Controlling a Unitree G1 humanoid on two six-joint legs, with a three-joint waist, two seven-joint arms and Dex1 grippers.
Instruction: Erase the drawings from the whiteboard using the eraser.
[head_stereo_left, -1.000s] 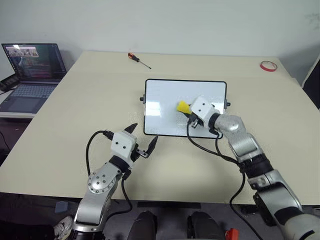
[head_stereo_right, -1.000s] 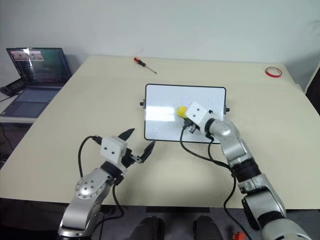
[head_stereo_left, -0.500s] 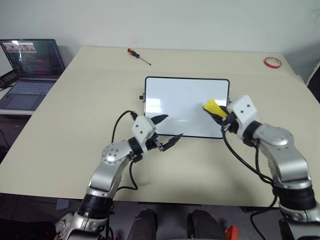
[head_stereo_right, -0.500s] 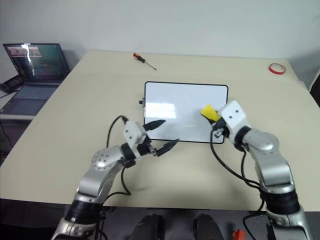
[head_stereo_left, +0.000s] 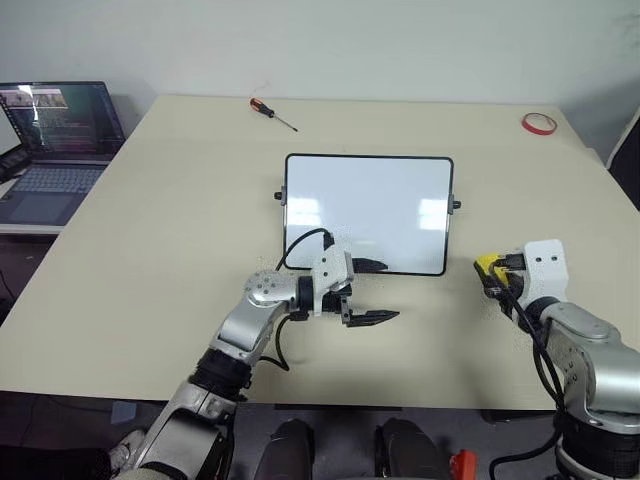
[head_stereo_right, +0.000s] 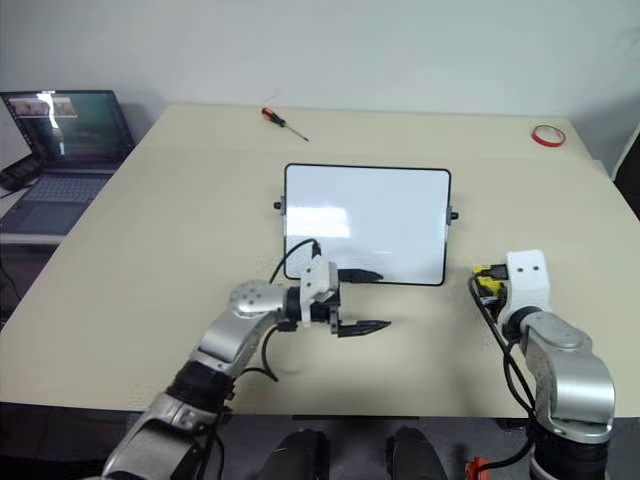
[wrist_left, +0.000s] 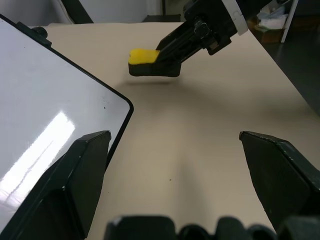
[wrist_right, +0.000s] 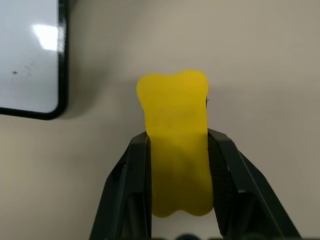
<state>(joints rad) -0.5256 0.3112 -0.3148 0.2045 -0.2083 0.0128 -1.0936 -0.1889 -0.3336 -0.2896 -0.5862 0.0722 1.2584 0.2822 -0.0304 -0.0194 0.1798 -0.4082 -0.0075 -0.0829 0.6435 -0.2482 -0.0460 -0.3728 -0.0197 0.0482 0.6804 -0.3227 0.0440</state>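
The whiteboard (head_stereo_left: 365, 212) lies flat in the middle of the table. Its face looks blank white with glare patches, and the drawings are not visible on it. The eraser (head_stereo_left: 486, 263), a small yellow block with a black underside, is off the board to its right, just above the tabletop. My right gripper (head_stereo_left: 492, 272) is shut on it, and the right wrist view has both black fingers (wrist_right: 132, 185) pressing the yellow eraser (wrist_right: 172, 100). My left gripper (head_stereo_left: 378, 291) is open and empty at the board's near edge, pointing right toward the eraser (wrist_left: 145, 56).
A red-handled screwdriver (head_stereo_left: 275, 112) lies at the far side of the table, and a red tape ring (head_stereo_left: 538, 123) sits at the far right corner. An open laptop (head_stereo_left: 55, 140) stands on a side desk to the left. Bare tabletop surrounds the board.
My right gripper carried the eraser off the board, rightward and back toward the table's near edge. My left gripper swung right along the board's near edge and turned to point right.
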